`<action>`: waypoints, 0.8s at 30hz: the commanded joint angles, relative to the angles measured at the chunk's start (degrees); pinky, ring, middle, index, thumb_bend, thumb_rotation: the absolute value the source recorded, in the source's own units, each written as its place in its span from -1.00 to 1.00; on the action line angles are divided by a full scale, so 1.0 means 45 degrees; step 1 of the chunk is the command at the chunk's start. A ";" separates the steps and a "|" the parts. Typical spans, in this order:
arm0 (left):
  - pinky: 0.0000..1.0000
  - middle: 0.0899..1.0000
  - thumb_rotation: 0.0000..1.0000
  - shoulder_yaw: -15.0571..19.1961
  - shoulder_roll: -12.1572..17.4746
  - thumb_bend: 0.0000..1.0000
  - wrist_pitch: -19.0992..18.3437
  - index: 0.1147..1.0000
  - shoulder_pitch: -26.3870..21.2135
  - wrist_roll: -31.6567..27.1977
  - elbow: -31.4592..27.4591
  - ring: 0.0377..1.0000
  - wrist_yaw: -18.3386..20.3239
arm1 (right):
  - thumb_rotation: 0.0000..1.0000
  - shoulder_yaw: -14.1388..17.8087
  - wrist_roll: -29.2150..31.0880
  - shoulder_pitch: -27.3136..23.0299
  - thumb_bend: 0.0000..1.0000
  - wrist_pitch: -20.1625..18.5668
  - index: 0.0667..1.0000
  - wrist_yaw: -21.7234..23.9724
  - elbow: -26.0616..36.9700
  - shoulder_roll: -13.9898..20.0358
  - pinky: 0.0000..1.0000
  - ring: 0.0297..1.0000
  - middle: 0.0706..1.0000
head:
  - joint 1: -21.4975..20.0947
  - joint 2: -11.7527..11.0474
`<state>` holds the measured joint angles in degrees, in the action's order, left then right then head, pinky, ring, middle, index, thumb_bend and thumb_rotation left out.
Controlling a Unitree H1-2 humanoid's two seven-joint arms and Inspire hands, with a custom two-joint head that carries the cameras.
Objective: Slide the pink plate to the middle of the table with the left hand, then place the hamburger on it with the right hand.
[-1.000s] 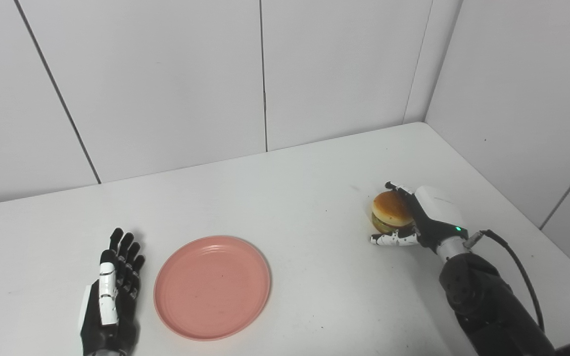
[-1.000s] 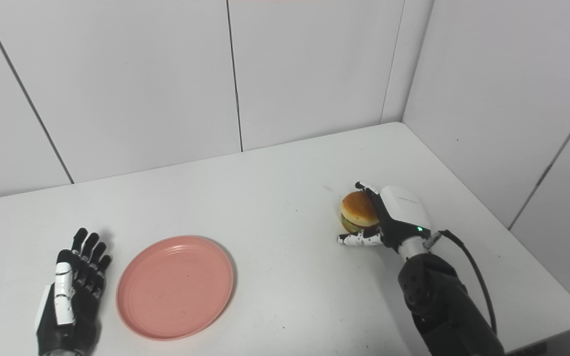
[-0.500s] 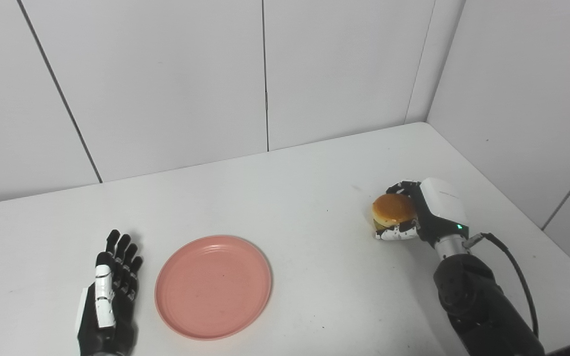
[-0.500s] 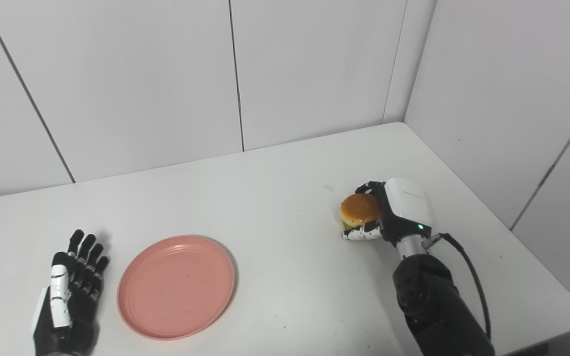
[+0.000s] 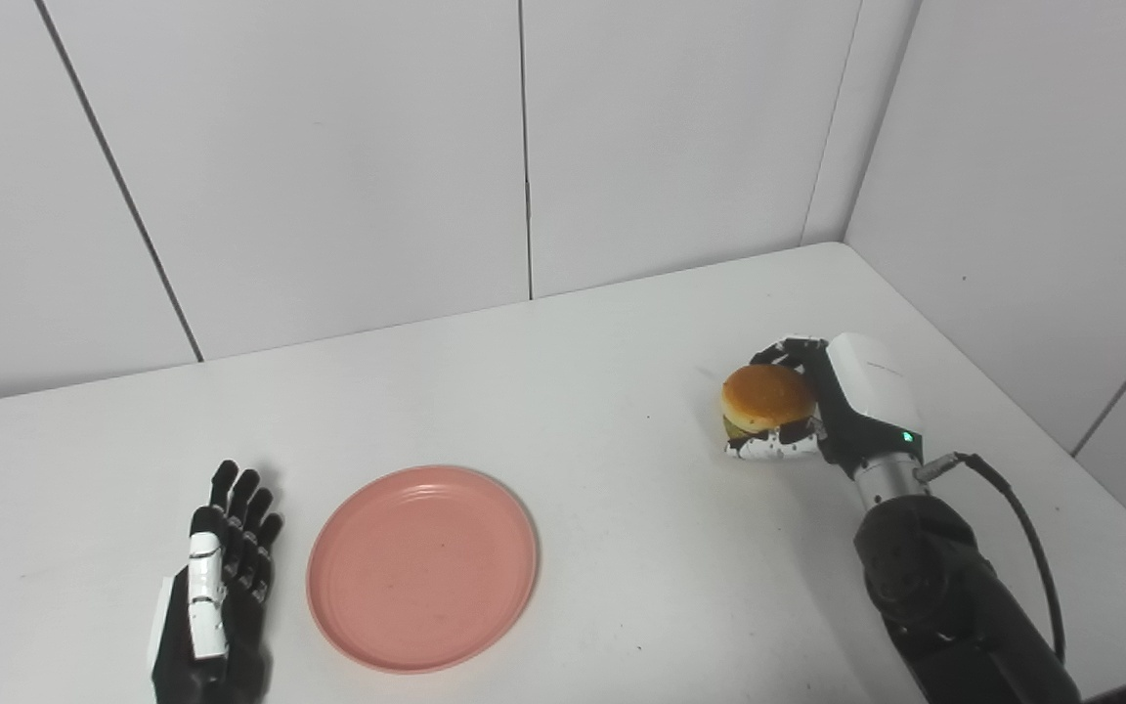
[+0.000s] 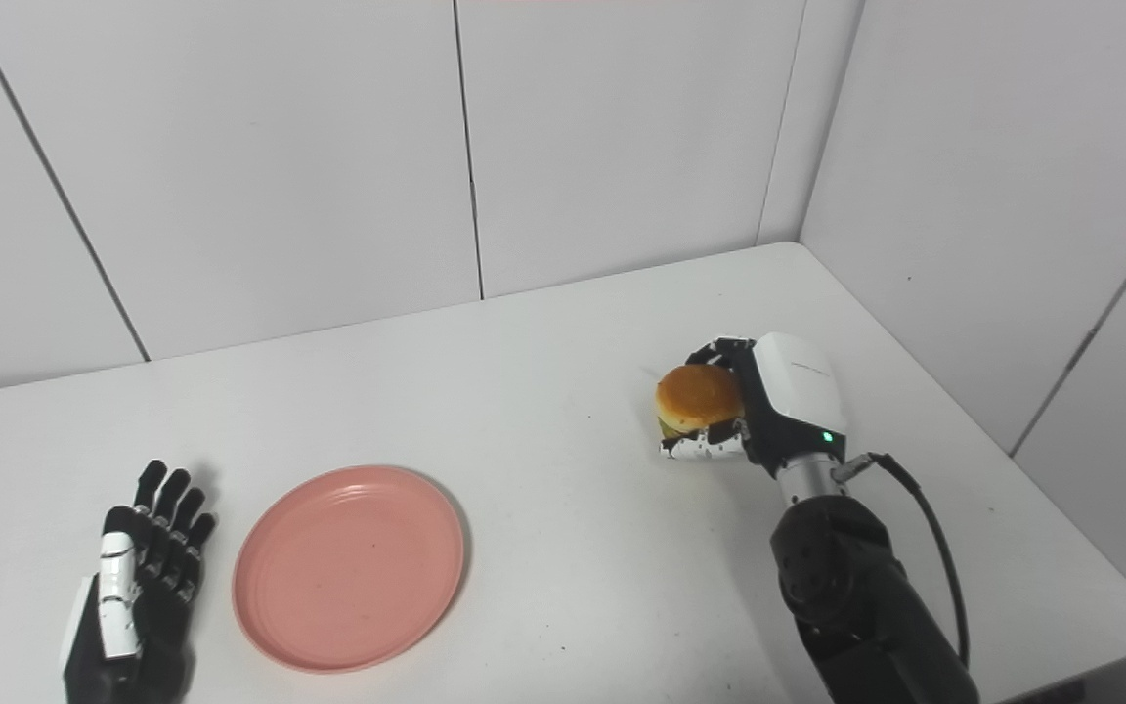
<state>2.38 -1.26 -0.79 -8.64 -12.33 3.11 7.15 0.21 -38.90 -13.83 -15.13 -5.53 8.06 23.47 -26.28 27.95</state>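
Observation:
The pink plate (image 5: pixel 423 567) lies flat on the white table (image 5: pixel 563 391), left of centre near the front edge. Just left of the plate, my left hand (image 5: pixel 216 587) rests open with fingers stretched forward and does not touch it. On the right side, the hamburger (image 5: pixel 766 399) with its brown bun is held a little above the tabletop. My right hand (image 5: pixel 832 411) is shut on it, fingers wrapped behind and the thumb under its front. The burger's lower layers are mostly hidden by the thumb.
White wall panels (image 5: pixel 524 147) close off the back of the table and its right side. The table's right edge (image 6: pixel 1061 508) runs close past my right forearm, from which a black cable (image 5: pixel 1022 528) loops out.
My right hand closed its fingers and thumb around the hamburger, then lifted it slightly and carried it a little to the left. My left hand drew back a bit towards me.

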 commanded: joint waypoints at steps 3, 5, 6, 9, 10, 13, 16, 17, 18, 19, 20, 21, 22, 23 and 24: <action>1.00 1.00 1.00 -0.0184 -0.0229 -0.04 -0.0098 1.00 0.1064 0.0486 0.0546 1.00 -0.0388 | -0.78 -0.0050 0.0555 -0.0527 0.01 0.1042 -0.10 -0.0285 0.1014 -0.0400 -0.72 -0.63 -0.49 | 0.0597 0.0061; 1.00 1.00 1.00 -0.0234 -0.0331 -0.04 -0.0025 1.00 0.1084 0.0637 0.0529 1.00 -0.0497 | -0.78 -0.0226 0.0597 -0.0700 0.01 0.1122 -0.10 -0.0226 0.1212 -0.0661 -0.72 -0.64 -0.51 | 0.0751 0.0064; 1.00 1.00 1.00 -0.0251 -0.0396 -0.03 -0.0068 1.00 0.1095 0.0692 0.0485 1.00 -0.0556 | -0.78 -0.0337 0.0624 -0.0800 0.01 0.1181 -0.10 -0.0212 0.1282 -0.0803 -0.75 -0.67 -0.55 | 0.0822 0.0074; 1.00 1.00 1.00 -0.0358 -0.0480 0.01 -0.0365 1.00 0.1156 0.0823 0.0294 1.00 -0.0660 | -0.78 -0.0597 0.0713 -0.1057 0.01 0.1093 -0.10 -0.0081 0.1403 -0.1191 -0.74 -0.67 -0.53 | 0.1085 0.0106; 1.00 1.00 1.00 -0.0401 -0.0513 0.02 -0.0377 1.00 0.1182 0.0866 0.0258 1.00 -0.0689 | -0.78 -0.0679 0.0807 -0.1136 0.01 0.1168 -0.10 -0.0061 0.1374 -0.1297 -0.74 -0.67 -0.54 | 0.1234 0.0103; 1.00 1.00 1.00 -0.0439 -0.0616 0.01 -0.0159 1.00 0.1217 0.0994 0.0355 1.00 -0.0773 | -0.78 -0.0976 0.1336 -0.1436 0.01 0.1694 -0.10 -0.0015 0.0976 -0.1645 -0.77 -0.71 -0.58 | 0.1311 0.0128; 1.00 1.00 1.00 -0.0504 -0.0690 -0.02 -0.0028 1.00 0.1270 0.1134 0.0355 1.00 -0.0819 | -0.78 -0.1279 0.1537 -0.1680 0.01 0.1886 -0.10 0.0082 0.0593 -0.1969 -0.76 -0.71 -0.56 | 0.1573 0.0162; 1.00 1.00 1.00 -0.0526 -0.0701 -0.03 -0.0046 1.00 0.1287 0.1150 0.0330 1.00 -0.0813 | -0.91 -0.1401 0.1566 -0.1750 0.03 0.1953 -0.10 0.0124 0.0477 -0.2055 -0.72 -0.64 -0.31 | 0.1573 0.0162; 1.00 1.00 1.00 -0.0544 -0.0745 -0.03 -0.0081 1.00 0.1314 0.1165 0.0284 1.00 -0.0830 | -0.96 -0.1520 0.1599 -0.1805 0.04 0.2116 -0.10 0.0139 0.0361 -0.2102 -0.69 -0.62 -0.23 | 0.1810 0.0198; 1.00 1.00 1.00 -0.0556 -0.0777 -0.02 -0.0193 1.00 0.1335 0.1162 0.0220 1.00 -0.0846 | -0.99 -0.1687 0.1514 -0.1883 0.05 0.2264 -0.10 0.0091 0.0215 -0.2180 -0.70 -0.62 -0.17 | 0.1810 0.0198; 1.00 1.00 1.00 -0.0589 -0.0826 -0.01 -0.0347 1.00 0.1368 0.1166 0.0129 1.00 -0.0874 | -1.00 -0.1810 0.1448 -0.1929 0.05 0.2400 -0.11 0.0042 0.0117 -0.2226 -0.71 -0.65 -0.15 | 0.2186 0.0228; 1.00 1.00 1.00 -0.0651 -0.0846 -0.01 -0.0554 1.00 0.1399 0.1190 0.0021 1.00 -0.0884 | -1.00 -0.1950 0.1405 -0.1983 0.05 0.2546 -0.11 0.0009 0.0002 -0.2292 -0.72 -0.65 -0.15 | 0.2365 0.0240; 1.00 1.00 1.00 -0.0705 -0.0871 0.00 -0.0721 1.00 0.1428 0.1201 -0.0065 1.00 -0.0896 | -1.00 -0.2091 0.1380 -0.2034 0.05 0.2614 -0.11 0.0033 -0.0057 -0.2370 -0.74 -0.67 -0.15 | 0.2557 0.0260; 1.00 1.00 1.00 -0.0770 -0.0902 -0.01 -0.0740 1.00 0.1452 0.1219 -0.0082 1.00 -0.0898 | -1.00 -0.2190 0.1479 -0.2064 0.04 0.2722 -0.08 0.0130 -0.0092 -0.2412 -0.71 -0.62 -0.22 | 0.2964 0.0305; 1.00 1.00 1.00 -0.0819 -0.0911 -0.01 -0.0675 1.00 0.1466 0.1236 -0.0046 1.00 -0.0890 | -1.00 -0.2299 0.1535 -0.2106 0.04 0.2757 -0.06 0.0228 -0.0127 -0.2469 -0.66 -0.55 -0.25 | 0.2964 0.0305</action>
<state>-0.63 -4.74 -0.01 -5.66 -7.25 0.23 3.38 -9.88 -32.22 -20.30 -6.28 -4.38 6.45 12.80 -13.03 29.27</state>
